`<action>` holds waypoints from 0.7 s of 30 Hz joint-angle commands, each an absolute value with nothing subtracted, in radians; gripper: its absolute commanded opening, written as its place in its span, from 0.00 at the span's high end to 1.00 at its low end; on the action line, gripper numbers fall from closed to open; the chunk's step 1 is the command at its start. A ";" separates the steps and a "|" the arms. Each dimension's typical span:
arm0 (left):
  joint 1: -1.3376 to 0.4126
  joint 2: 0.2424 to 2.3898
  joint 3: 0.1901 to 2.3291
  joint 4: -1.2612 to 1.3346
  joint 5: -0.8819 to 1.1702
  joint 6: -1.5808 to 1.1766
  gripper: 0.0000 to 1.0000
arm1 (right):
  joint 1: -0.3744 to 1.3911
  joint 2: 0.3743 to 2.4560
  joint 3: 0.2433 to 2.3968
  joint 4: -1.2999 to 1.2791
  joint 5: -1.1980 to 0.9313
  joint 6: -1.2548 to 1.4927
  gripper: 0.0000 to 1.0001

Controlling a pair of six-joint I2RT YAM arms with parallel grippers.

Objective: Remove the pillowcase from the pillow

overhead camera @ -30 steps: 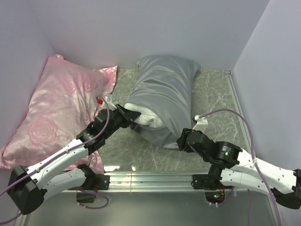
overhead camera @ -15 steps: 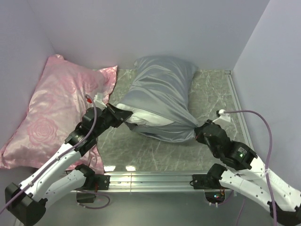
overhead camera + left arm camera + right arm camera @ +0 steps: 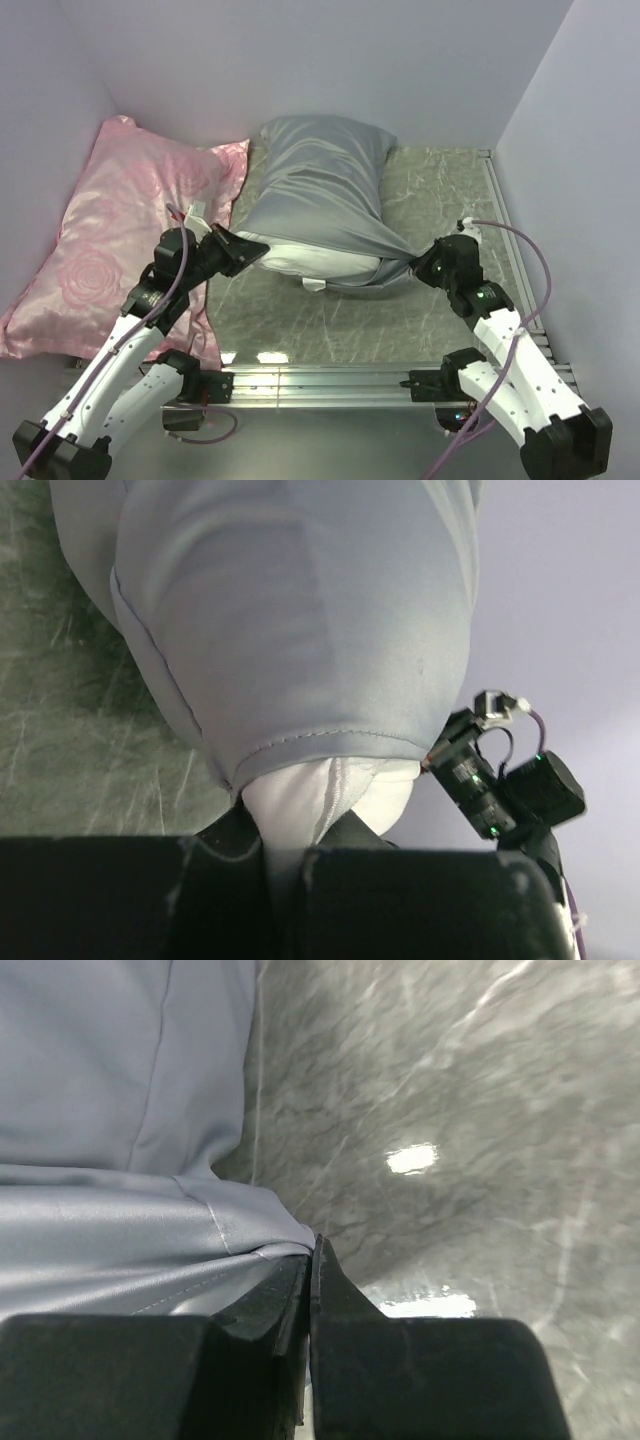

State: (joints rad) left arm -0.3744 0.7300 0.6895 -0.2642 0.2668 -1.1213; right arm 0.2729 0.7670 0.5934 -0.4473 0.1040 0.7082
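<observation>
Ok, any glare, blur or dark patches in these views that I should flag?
Top external: sharp and evenly lit, with two small bright reflections on the glossy grey marble-patterned table near the front edge. Right wrist: two glare patches on that table; the right fingers are a featureless black mass. Left wrist: the left fingers likewise underexposed; the shiny grey-blue satin pillowcase looks slightly soft.

pillow (image 3: 300, 262): mostly hidden inside pillowcase (image 3: 320, 185) | pink pillow (image 3: 110, 220): near edge behind left arm (image 3: 130, 330)

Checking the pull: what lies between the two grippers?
Top view: the pillow, white end bared, and the taut pillowcase hem lie between left gripper and right gripper.
</observation>
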 commanded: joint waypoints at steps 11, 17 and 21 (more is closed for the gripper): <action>-0.331 0.719 0.726 -0.091 0.307 -1.150 0.99 | 0.270 0.804 0.535 -0.267 -0.054 0.643 0.49; -0.333 0.729 0.680 -0.069 0.281 -1.155 0.99 | 0.336 0.580 0.575 -0.391 -0.021 0.650 0.36; -0.334 0.742 0.683 -0.054 0.268 -1.164 0.99 | 0.362 0.462 0.612 -0.443 -0.072 0.640 0.34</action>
State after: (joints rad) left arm -0.3408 0.7437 0.6662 -0.1982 0.2977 -1.1423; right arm 0.3447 0.5232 0.5533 -0.3992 -0.0486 0.6559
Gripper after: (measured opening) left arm 0.082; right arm 0.657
